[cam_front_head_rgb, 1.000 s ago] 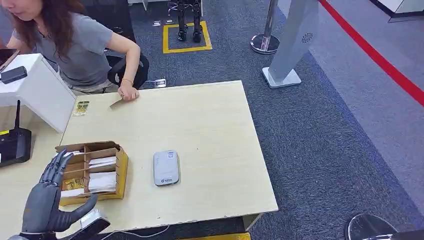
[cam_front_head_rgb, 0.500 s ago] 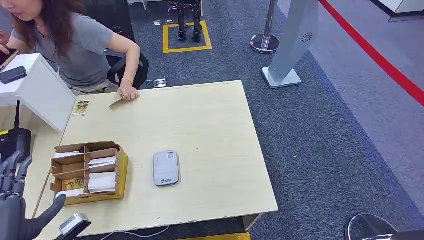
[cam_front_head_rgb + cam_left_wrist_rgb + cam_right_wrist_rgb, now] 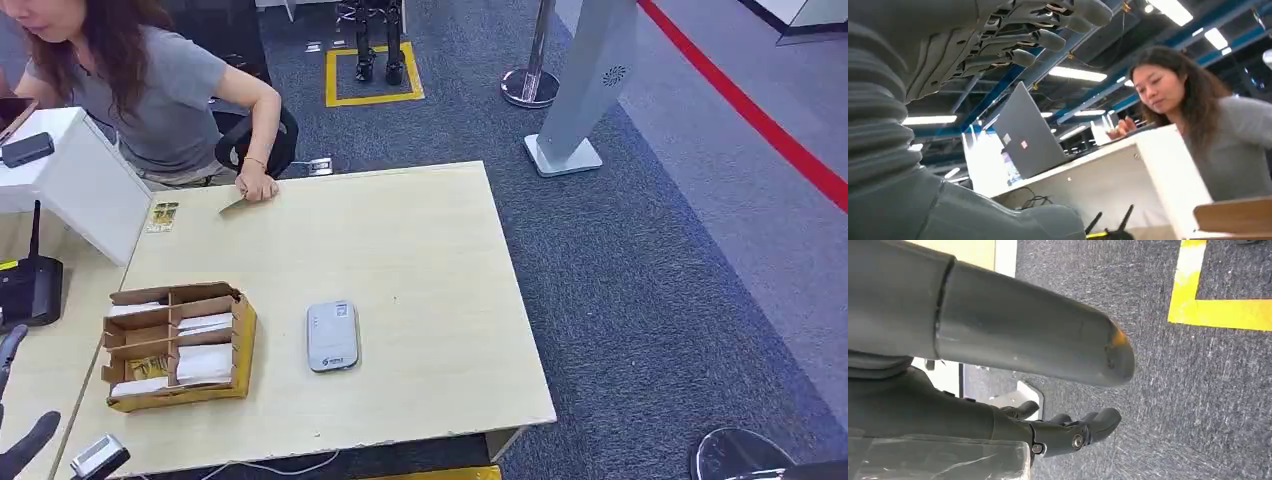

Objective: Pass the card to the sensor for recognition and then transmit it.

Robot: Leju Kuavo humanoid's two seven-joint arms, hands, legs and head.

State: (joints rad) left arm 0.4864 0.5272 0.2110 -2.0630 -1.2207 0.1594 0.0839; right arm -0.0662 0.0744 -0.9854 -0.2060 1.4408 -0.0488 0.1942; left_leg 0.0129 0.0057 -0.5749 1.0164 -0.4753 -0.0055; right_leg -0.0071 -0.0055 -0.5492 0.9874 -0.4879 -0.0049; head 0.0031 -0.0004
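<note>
Cards [image 3: 205,362] are stacked in a brown cardboard tray [image 3: 245,340] with divided compartments, standing on a pale wooden table [image 3: 420,260] toward the robot's left. White cards are seen in the compartments on the sensor side, and a yellowish one in a compartment on the far side. Just beside the tray, toward the robot's right, a small grey sensor [image 3: 332,335] lies flat, apart from the tray.

At the lower left corner of the head view, the left hand [image 3: 18,440] is seen well off the tray, nothing in it, its fingers spread apart. In the left wrist view the same hand's fingers [image 3: 1033,37] are shown extended, with nothing between them. The right hand [image 3: 1068,432] hangs over grey carpet; its dark fingers are extended with nothing seen in them.

At the far edge of the table a seated person is resting a hand [image 3: 257,187] on a small card-like piece [image 3: 233,205]; what it is cannot be told.

A card is judged to be light, thin, stiff and rather slippery, and hard to lift when lying flat. It would best be pinched at an exposed edge standing above the tray wall, lightly, so that it is not bent.
</note>
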